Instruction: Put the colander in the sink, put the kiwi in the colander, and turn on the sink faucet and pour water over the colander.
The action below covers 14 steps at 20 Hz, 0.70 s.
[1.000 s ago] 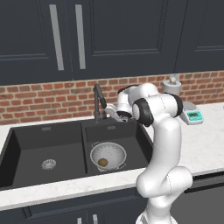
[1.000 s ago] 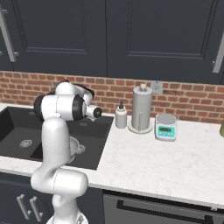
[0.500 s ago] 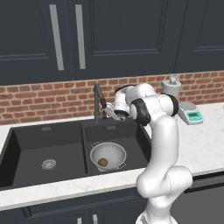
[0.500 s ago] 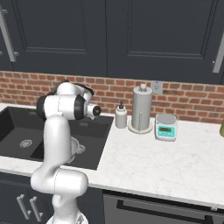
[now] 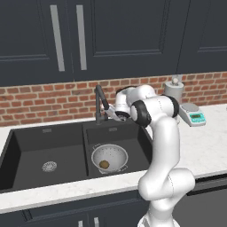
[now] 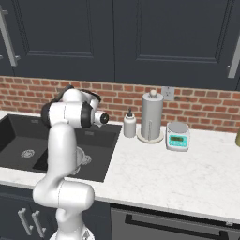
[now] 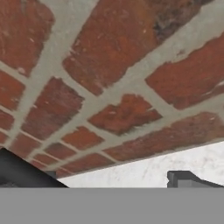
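Kiwi (image 5: 104,164) inside colander (image 5: 110,158) in right basin of sink (image 5: 26,156), well below claw (image 5: 110,114); claw spread wide, empty, just beside sink faucet (image 5: 99,103). Could slip past handle, nudge spout off colander

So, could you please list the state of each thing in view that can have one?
colander: upright in the right basin, kiwi inside.
kiwi: resting on the colander's bottom.
sink faucet: off, no water running.
sink: left basin dry, nothing in it but its drain.
claw: open, holding nothing, close beside the faucet.
cabinet doors: closed.
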Tool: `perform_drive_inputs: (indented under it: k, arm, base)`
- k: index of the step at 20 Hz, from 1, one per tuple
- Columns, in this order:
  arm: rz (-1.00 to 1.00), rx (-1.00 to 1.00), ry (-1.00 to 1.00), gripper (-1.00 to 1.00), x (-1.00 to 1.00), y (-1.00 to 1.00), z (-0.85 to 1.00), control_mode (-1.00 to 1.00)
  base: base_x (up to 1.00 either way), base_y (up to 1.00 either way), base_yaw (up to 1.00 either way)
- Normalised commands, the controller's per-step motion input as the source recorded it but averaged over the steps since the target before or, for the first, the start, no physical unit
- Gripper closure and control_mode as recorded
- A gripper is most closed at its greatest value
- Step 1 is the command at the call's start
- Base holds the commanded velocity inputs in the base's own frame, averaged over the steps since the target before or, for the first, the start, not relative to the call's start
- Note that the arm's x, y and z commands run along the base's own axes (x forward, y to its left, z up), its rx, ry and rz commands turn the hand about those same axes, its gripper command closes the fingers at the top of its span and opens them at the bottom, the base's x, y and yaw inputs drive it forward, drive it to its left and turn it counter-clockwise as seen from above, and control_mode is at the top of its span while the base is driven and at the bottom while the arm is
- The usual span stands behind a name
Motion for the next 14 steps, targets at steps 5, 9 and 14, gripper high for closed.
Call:
perform_drive_inputs:
  k: [5,9,14]
  arm:
    - [0.00,0.00,0.04,-1.00,0.23,0.00,-0.07,-1.00]
    - [0.00,0.00,0.03,-1.00,0.07,0.00,-0.09,-1.00]
    - [0.00,0.00,0.02,-1.00,0.00,-0.15,-0.10,-1.00]
  base:
    - [0.00,0.00,0.00]
    - [0.00,0.00,0.00]
    - [0.00,0.00,0.00]
